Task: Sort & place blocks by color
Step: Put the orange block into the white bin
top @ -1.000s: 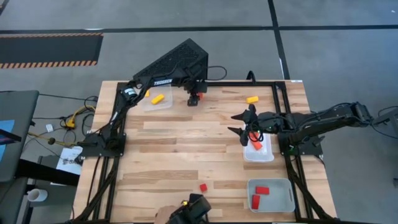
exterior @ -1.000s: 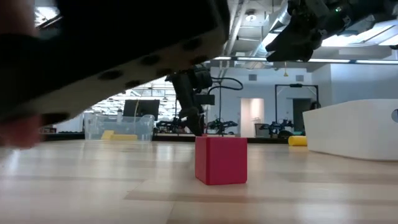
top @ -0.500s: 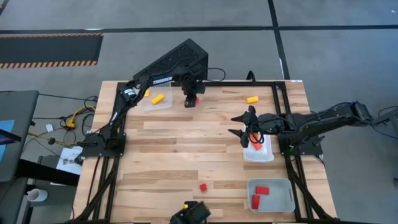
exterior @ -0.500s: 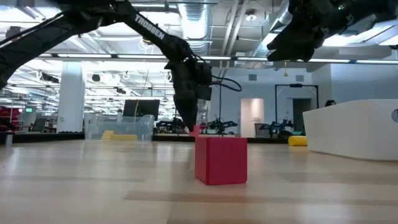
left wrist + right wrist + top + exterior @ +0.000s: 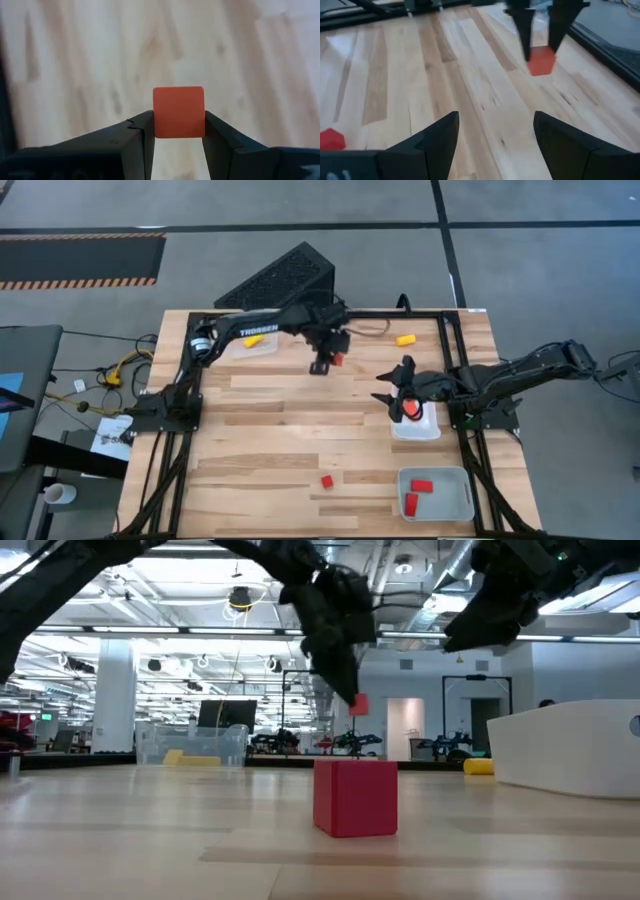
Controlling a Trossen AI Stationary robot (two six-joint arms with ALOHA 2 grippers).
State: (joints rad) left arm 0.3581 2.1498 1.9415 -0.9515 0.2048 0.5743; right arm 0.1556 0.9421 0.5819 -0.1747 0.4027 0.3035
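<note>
My left gripper [image 5: 330,362] [image 5: 178,122] hangs over the far middle of the table, shut on a small red block [image 5: 178,111] [image 5: 360,703]. My right gripper [image 5: 394,383] [image 5: 495,117] is open, hovering beside the white tray [image 5: 425,430], which holds an orange block [image 5: 413,408]. Another red block [image 5: 326,480] [image 5: 355,798] sits flat on the table near the near edge. One yellow block [image 5: 405,339] lies on the table at the far right. Another yellow block [image 5: 252,338] lies in the clear tray [image 5: 262,348]. My left gripper pinches the red block by two opposite side faces [image 5: 156,117], one finger [image 5: 144,137] on each side. The fingers point down at it from above. The block is lifted clear of the table, level between the fingers.
A grey tray [image 5: 458,510] at the near right corner holds two red blocks [image 5: 421,485]. A black frame runs along the table's far and side edges. Bare wood lies between the two arms and across the table's middle.
My left gripper has risen from the far edge with the red block and moved toward the near and right side; the block is now lifted clear. A dark object at the near edge has gone from view. My right gripper has stayed about where it was.
</note>
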